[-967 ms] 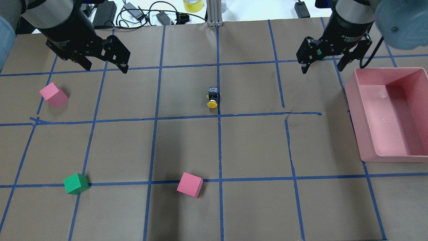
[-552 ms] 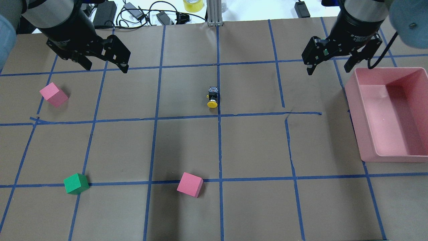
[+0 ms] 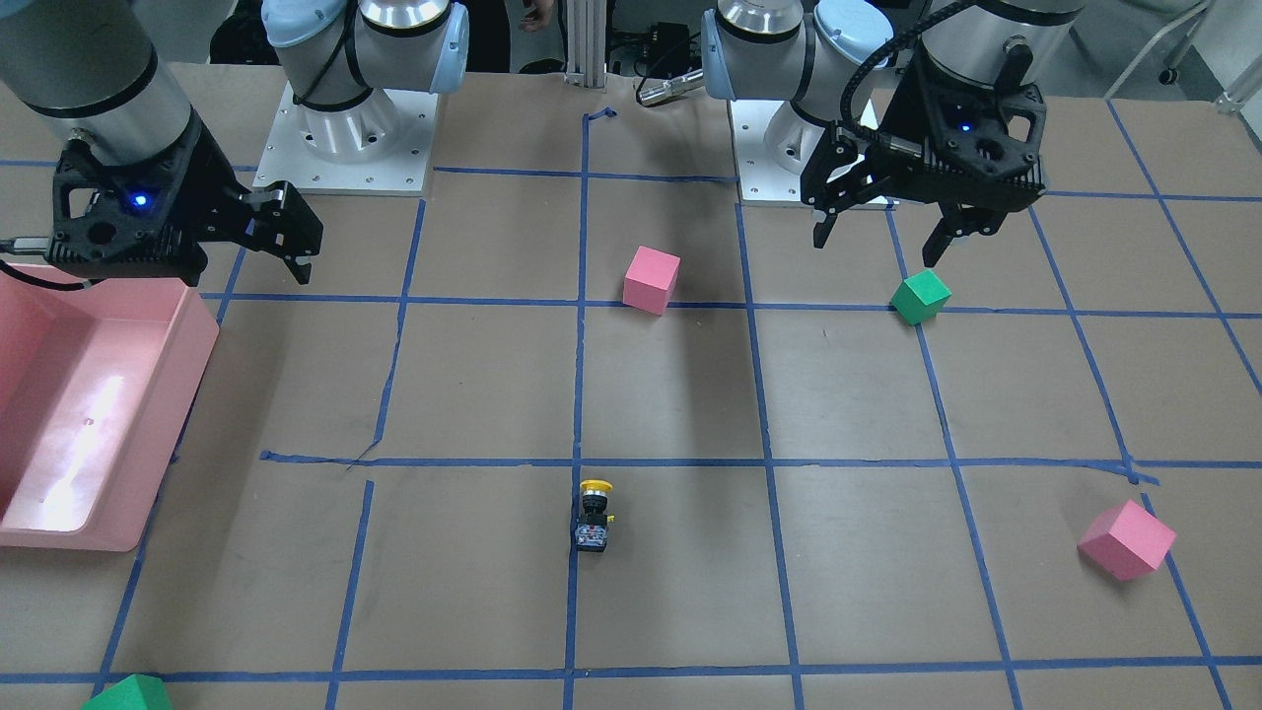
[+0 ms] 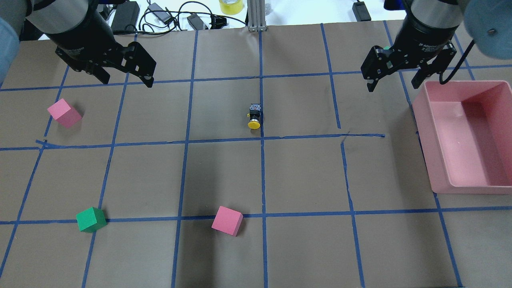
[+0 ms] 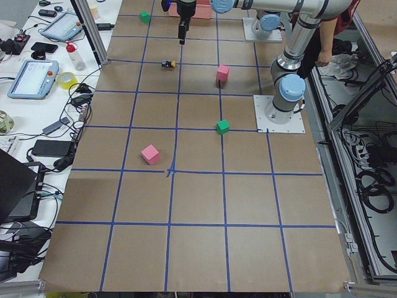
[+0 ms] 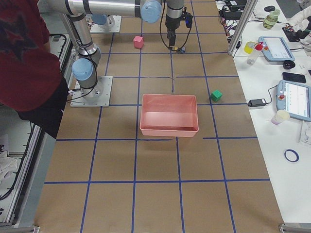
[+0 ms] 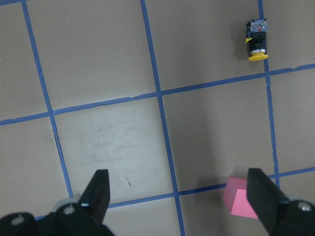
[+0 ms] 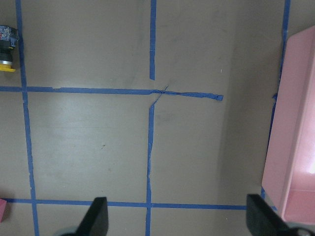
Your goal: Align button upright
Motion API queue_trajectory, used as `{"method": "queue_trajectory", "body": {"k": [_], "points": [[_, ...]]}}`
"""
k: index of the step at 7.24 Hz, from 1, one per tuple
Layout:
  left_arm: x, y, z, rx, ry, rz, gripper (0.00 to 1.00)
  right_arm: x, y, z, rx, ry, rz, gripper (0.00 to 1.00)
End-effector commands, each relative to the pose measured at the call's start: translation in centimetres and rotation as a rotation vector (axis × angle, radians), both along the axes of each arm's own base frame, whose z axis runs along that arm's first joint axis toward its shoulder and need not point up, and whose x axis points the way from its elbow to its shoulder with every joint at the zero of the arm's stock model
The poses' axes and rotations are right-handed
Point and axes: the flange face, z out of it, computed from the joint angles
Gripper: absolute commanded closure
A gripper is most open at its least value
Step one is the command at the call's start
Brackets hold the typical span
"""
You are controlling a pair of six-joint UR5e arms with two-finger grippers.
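Button down, reach not begun.
The button [image 4: 254, 117] seems tipped sideways at the middle of the bench [image 4: 304, 176]; left claw [image 4: 127, 81] and right claw [image 4: 393, 85] hang wide open, empty, well away. Next: one must descend, pinch its body, stand it cap-up.

The right tool [image 4: 393, 87] has shifted sideways, away from the middle of the tabletop [image 4: 224, 172] and toward the pink bin [image 4: 421, 120]. Its outer finger now hangs just beside the bin's far corner. Most of that shift came early, and lately the tool has barely drifted.
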Motion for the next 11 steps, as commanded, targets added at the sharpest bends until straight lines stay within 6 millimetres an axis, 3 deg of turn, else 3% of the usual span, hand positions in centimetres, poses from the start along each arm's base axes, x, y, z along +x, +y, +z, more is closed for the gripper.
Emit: {"method": "queue_trajectory", "body": {"k": [1, 11], "points": [[0.00, 0.00, 0.00, 0.000, 0.000, 0.000, 0.00, -0.02, -0.02, -0.10, 0.004, 0.001, -0.001, 0.00], [0.01, 0.07, 0.06, 0.000, -0.002, -0.001, 0.00, -0.01, 0.18, -0.33, 0.022, -0.001, 0.000, 0.00]]}}
